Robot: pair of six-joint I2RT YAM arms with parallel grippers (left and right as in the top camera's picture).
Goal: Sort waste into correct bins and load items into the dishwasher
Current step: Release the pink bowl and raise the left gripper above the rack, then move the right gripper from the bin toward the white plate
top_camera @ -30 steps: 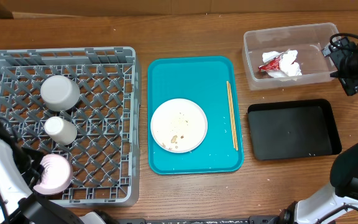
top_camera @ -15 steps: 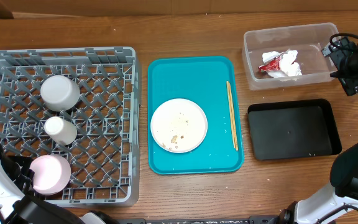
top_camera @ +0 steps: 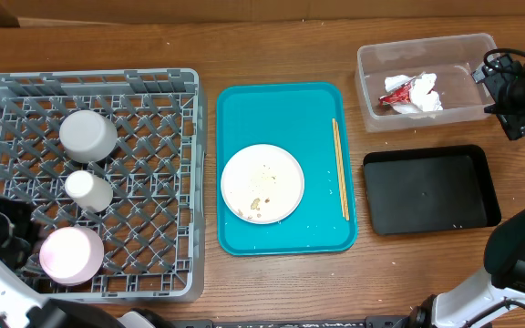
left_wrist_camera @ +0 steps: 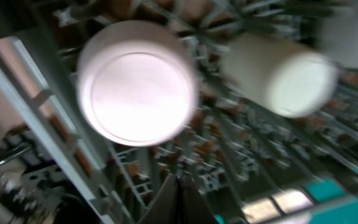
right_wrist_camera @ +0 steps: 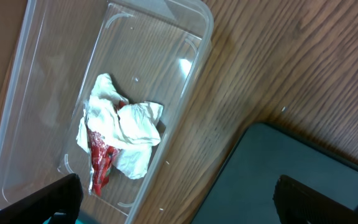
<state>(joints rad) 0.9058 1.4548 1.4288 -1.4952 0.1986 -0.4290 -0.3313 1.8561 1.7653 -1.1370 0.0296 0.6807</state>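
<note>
The grey dish rack (top_camera: 153,87) on the left holds an upturned white bowl (top_camera: 87,135), a cup (top_camera: 89,191) and an upturned pink bowl. My left gripper (top_camera: 18,223) hovers shut and empty at the rack's front left, just beside the pink bowl; its fingertips (left_wrist_camera: 179,186) are pressed together. A plate (top_camera: 262,182) with food specks and the chopsticks (top_camera: 340,169) lie on the teal tray (top_camera: 285,105). The napkin (top_camera: 422,96) and red wrapper (top_camera: 395,94) sit in the clear tub (top_camera: 427,50). My right gripper (right_wrist_camera: 179,205) hangs open and empty above the tub's right end.
The black tray (top_camera: 431,189) lies empty in front of the clear tub, with a strip of bare wood between them. The teal tray sits between the rack and the two bins. A few white grains dot the wood near the clear tub's front edge.
The pink bowl has gone from tilted at my left gripper to lying flat in the rack's front left. The left gripper has risen and moved a little toward the back. The right arm has not moved.
</note>
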